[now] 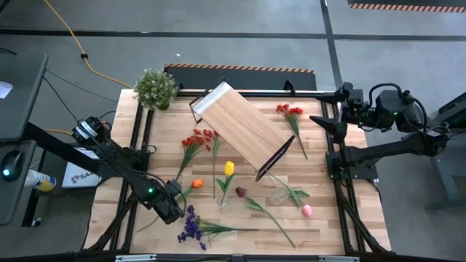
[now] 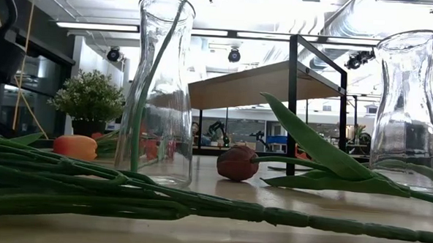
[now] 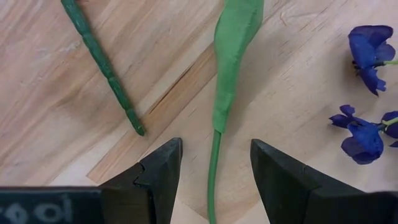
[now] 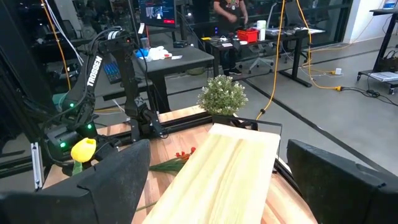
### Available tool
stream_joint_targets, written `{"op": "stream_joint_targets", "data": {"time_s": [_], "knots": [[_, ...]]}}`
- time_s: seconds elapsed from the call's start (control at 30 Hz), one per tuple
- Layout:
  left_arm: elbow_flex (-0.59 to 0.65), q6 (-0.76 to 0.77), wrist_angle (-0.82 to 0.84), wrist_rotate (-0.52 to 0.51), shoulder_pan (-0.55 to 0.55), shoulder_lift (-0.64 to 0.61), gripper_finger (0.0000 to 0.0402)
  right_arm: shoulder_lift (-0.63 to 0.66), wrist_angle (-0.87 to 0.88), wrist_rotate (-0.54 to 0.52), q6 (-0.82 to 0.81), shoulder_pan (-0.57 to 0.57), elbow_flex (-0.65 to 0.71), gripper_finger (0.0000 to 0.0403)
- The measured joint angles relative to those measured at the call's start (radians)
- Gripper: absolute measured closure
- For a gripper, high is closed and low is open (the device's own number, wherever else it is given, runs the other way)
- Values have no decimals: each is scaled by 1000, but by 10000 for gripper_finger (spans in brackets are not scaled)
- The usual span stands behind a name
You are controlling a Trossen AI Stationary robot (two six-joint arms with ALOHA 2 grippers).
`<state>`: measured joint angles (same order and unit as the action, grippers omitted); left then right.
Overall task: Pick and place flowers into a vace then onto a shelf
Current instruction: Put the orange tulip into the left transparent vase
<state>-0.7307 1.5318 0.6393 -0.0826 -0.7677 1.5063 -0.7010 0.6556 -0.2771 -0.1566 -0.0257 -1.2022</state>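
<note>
- The orange tulip (image 1: 197, 183) was seen lying on the tabletop (image 1: 320, 225), its bloom beside the yellow tulip (image 1: 228, 169), which stood in a clear vase (image 1: 223, 200).
- Its thin green stem (image 3: 213, 180) was seen running between the fingers of the left gripper (image 1: 172, 200), which were held apart on either side of it, with no contact visible.
- A purple spray (image 1: 191, 227) was placed just beside that gripper, near the table's front edge.
- Red sprays (image 1: 198, 139), a maroon tulip (image 1: 240, 192) and a pink tulip (image 1: 307, 211) were scattered over the wood; a second vase (image 1: 279, 195) stood near the shelf's end.
- The shelf (image 1: 240, 128) was set diagonally across the middle of the table.
- The right gripper (image 1: 320, 121) was held wide apart at the table's right edge, empty.
- In the high view, the stem under the left gripper was hidden by the arm.
</note>
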Motion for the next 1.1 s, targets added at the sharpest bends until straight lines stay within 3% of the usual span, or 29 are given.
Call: {"op": "stream_joint_targets", "data": {"time_s": [0.73, 0.87, 1.1], "knots": [[-2, 74, 21, 6, 2, 2, 177, 0, 0, 21, -27, 0, 0, 38], [-2, 76, 28, 9, 2, 2, 200, 0, 0, 35, -27, 0, 0, 37], [0, 89, 45, 10, 2, 2, 276, 0, 0, 47, -30, 0, 0, 36]]}}
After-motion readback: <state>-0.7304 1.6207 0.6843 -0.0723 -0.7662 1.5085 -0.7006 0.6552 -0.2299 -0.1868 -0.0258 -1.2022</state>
